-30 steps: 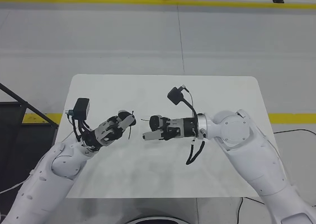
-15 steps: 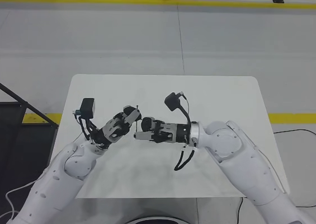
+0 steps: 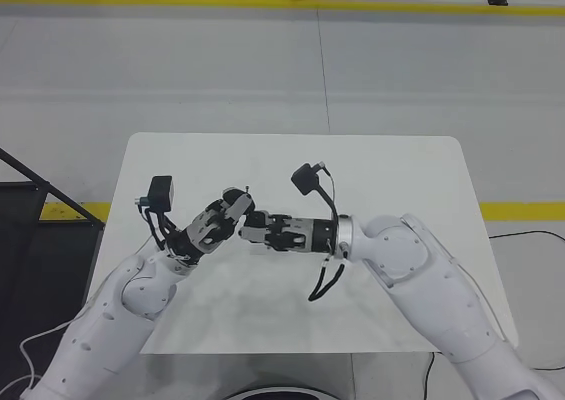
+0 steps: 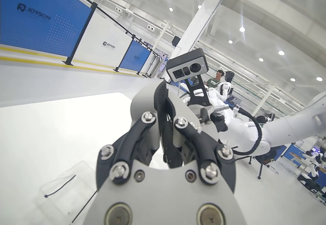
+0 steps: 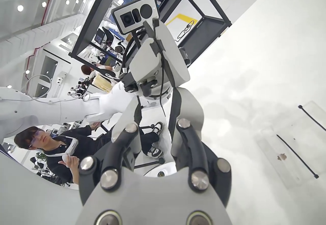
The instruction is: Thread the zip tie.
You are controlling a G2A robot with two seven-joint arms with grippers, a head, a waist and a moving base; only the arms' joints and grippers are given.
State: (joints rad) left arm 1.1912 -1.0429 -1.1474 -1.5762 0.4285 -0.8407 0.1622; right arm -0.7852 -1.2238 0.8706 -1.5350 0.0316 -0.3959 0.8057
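Pinches the black zip tie [image 3: 248, 192] in the closed left hand [image 3: 236, 211] above the middle of the white table [image 3: 392, 170], one thin end poking up. Points the right hand [image 3: 250, 229], fingers parted and gripping nothing, at the left, tips nearly touching. Has spare ties [image 5: 296, 157] flat in a clear tray [image 5: 267, 144] on the table.
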